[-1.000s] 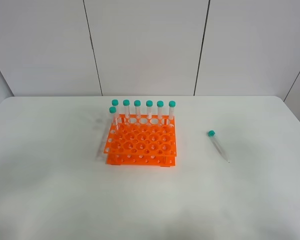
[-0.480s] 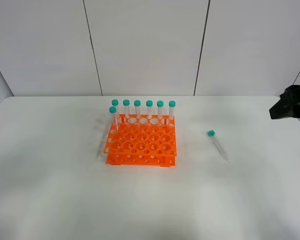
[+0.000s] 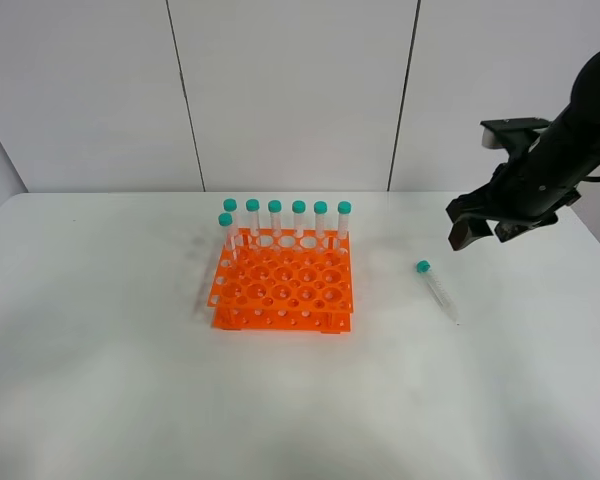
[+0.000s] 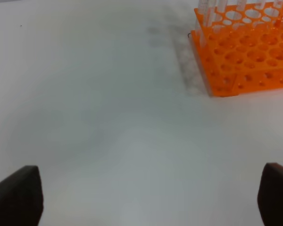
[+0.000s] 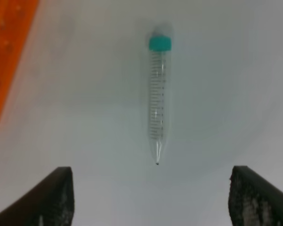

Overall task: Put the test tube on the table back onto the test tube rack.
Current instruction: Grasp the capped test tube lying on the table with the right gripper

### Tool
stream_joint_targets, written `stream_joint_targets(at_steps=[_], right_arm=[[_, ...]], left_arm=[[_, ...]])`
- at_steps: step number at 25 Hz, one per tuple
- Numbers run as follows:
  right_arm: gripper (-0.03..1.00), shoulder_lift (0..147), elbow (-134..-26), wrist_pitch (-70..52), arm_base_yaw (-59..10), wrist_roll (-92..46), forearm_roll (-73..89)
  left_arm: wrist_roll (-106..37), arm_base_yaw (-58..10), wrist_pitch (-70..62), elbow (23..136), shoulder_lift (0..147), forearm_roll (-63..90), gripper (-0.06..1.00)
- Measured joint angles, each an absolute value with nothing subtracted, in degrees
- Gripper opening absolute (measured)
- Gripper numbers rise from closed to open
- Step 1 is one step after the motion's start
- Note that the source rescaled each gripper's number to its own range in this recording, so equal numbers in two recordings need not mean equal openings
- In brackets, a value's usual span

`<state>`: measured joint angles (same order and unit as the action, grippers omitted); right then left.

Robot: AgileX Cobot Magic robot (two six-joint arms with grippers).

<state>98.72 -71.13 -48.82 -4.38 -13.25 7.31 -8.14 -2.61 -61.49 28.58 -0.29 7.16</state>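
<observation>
The test tube (image 3: pixel 437 291) lies flat on the white table (image 3: pixel 130 380), to the right of the orange test tube rack (image 3: pixel 283 285), teal cap toward the back. My right gripper (image 3: pixel 480 229) is open and empty above and just behind it. In the right wrist view the test tube (image 5: pixel 158 106) lies ahead of the open right gripper (image 5: pixel 153 202), with the rack's edge (image 5: pixel 7 52) to one side. The left gripper (image 4: pixel 146 200) is open and empty above bare table, far from the rack (image 4: pixel 245 52). It does not show in the exterior view.
Several identical teal-capped tubes (image 3: pixel 298 220) stand upright along the rack's back row and back left corner. A grey panelled wall (image 3: pixel 290 90) rises behind the table. The table's right edge is close to the right arm (image 3: pixel 565 140).
The right arm has come in from the right edge and moved left over the table, still closing in on the lying test tube. The tube and the rack have not moved.
</observation>
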Motion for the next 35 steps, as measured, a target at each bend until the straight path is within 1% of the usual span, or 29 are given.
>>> stream_joint_targets(at_steps=[1,7,13,21,26,35], right_arm=[[0.97,98.7,-71.1,-48.8,-4.4,-13.3,7.3],[0.97,109.3,-71.7,-49.3,-4.6,-12.2,6.4],[0.97,115.0,-71.7,-46.6,-4.6,-12.0,6.1],[0.97,116.4,-71.7,-43.1,-4.6,-12.1,6.1],[0.93,116.4,-71.7,-42.1,-4.6,-12.4,6.1],[0.92,117.1,-71.7,-40.6,-4.6,-13.5,7.6]], left_arm=[[-8.1,-2.6,-61.5,28.6,-0.3,7.2,1.00],[-8.1,-2.6,-61.5,28.6,-0.3,7.2,1.00],[-8.1,-2.6,-61.5,28.6,-0.3,7.2,1.00],[-8.1,-2.6,-61.5,28.6,-0.3,7.2,1.00],[-8.1,-2.6,-61.5,28.6,-0.3,7.2,1.00],[-8.1,-2.6,-61.5,28.6,-0.3,7.2,1.00]])
